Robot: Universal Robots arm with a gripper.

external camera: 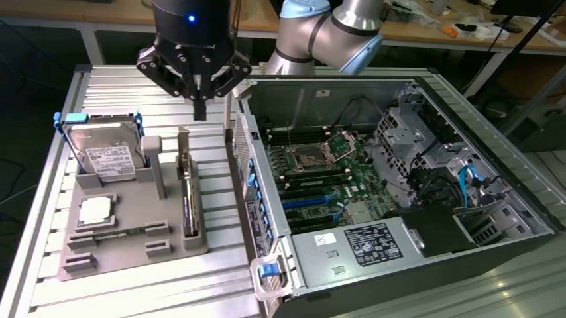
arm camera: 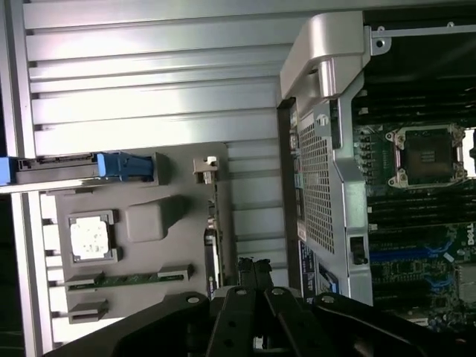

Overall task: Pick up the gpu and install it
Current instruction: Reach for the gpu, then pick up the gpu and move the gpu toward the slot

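Jaws together, seemingly above the gpu (external camera: 187,199)

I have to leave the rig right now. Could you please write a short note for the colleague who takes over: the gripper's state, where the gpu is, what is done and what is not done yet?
Gripper: shut, holding nothing, hanging above the grey holder, near the bracket end of the gpu and not touching it.
Gpu: stands on edge in the holder, beside the open computer case.
Hard drive and chip: sit in the same holder.
Done: nothing that shows; the gpu is not lifted.
Left: the pick-up and the install in the case.
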